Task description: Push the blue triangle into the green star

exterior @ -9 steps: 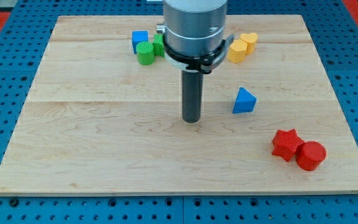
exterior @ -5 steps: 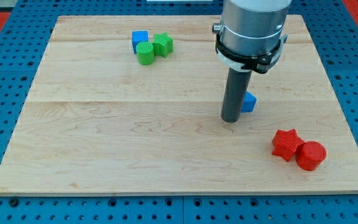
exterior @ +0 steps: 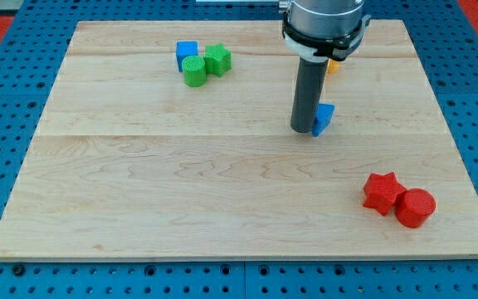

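Note:
The blue triangle (exterior: 325,117) lies right of the board's centre, partly hidden behind my rod. My tip (exterior: 303,131) rests on the board at the triangle's left side, touching or almost touching it. The green star (exterior: 218,59) sits near the view's top left of centre, far from the triangle. It touches a green cylinder (exterior: 194,72), with a blue cube (exterior: 187,53) just beside them.
A red star (exterior: 382,192) and a red cylinder (exterior: 415,208) sit together at the view's bottom right. A yellow block (exterior: 333,65) shows partly behind the arm near the view's top. The wooden board (exterior: 139,183) ends in blue pegboard on all sides.
My tip moved right from the board's centre towards the blue triangle, then up the view to its left side. The triangle has shifted slightly up the view. Other blocks have not moved.

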Robot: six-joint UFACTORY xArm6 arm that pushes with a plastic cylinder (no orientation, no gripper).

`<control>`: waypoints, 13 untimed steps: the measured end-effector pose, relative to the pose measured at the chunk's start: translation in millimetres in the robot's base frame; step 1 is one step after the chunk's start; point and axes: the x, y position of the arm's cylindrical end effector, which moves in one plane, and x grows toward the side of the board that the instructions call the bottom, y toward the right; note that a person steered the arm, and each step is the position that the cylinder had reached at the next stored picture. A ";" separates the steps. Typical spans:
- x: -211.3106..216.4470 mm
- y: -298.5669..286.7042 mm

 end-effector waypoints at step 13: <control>-59.1 -11.9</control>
